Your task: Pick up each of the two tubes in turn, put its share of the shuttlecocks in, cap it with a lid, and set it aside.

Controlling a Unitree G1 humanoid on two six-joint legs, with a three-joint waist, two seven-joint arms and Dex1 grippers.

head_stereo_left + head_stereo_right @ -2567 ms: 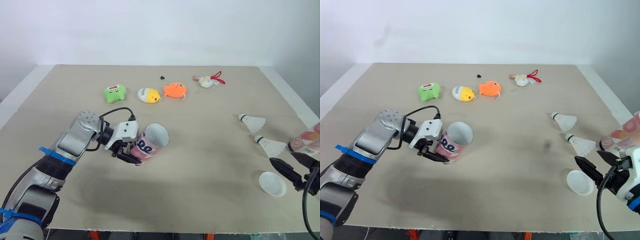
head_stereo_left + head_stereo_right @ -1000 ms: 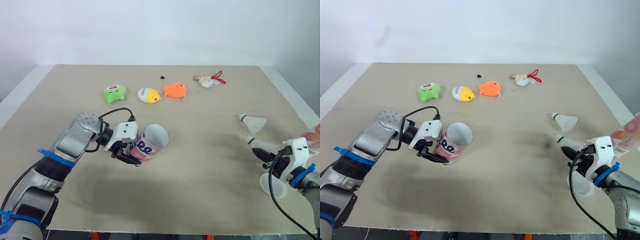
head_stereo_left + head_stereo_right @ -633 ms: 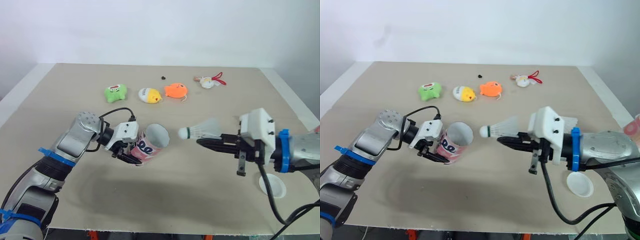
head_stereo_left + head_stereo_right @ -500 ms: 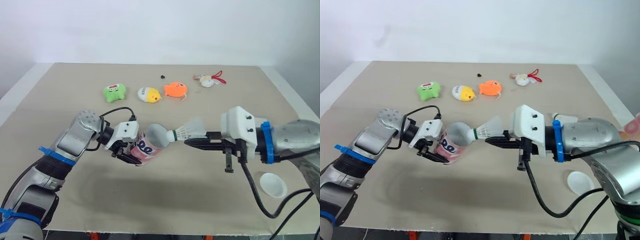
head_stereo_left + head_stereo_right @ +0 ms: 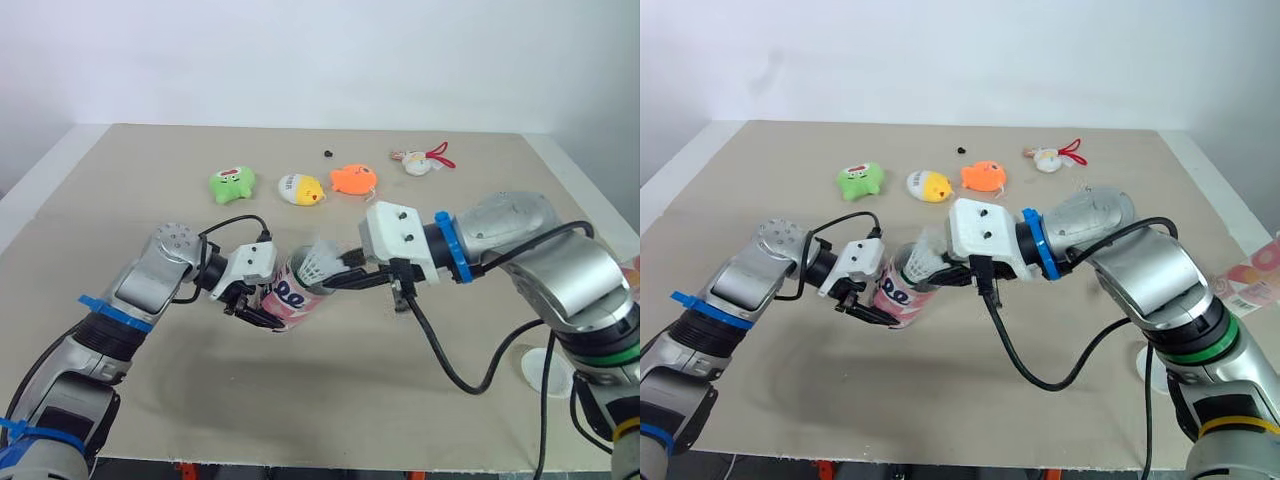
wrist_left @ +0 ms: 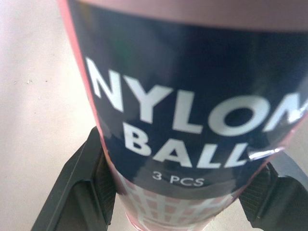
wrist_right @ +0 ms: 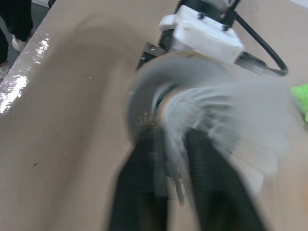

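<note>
Change: Right arm has swung in across the table over the last half second; the shuttlecock (image 5: 318, 262), then only touching the rim of the tube (image 5: 292, 296), now sits partway inside its mouth.
Right fingers: right gripper (image 5: 338, 283) pinches the shuttlecock by its skirt, cork end leading; the fingertips are just outside the tube's rim.
Left fingers: left gripper (image 5: 252, 310) is clamped on the tube low on its body, one finger (image 6: 82, 187) on each side, near the closed end.
Tube: tilted, with the open mouth raised and turned toward the robot's right, facing the incoming arm.
Shuttlecock: cork inside the mouth, white skirt standing out past the rim.
Key relation: the tube's long axis runs from the left gripper up toward the right gripper, and the shuttlecock lies roughly along that line, so the push goes down the bore. Judged: let go once the skirt is past the rim.
Nearer arm: right, at the mouth; left only steadies the base.
Farther out: lid (image 5: 531, 368) and second tube (image 5: 1252, 276), both well apart on the tube's right; plush toys (image 5: 299, 189) beyond the tube.
</note>
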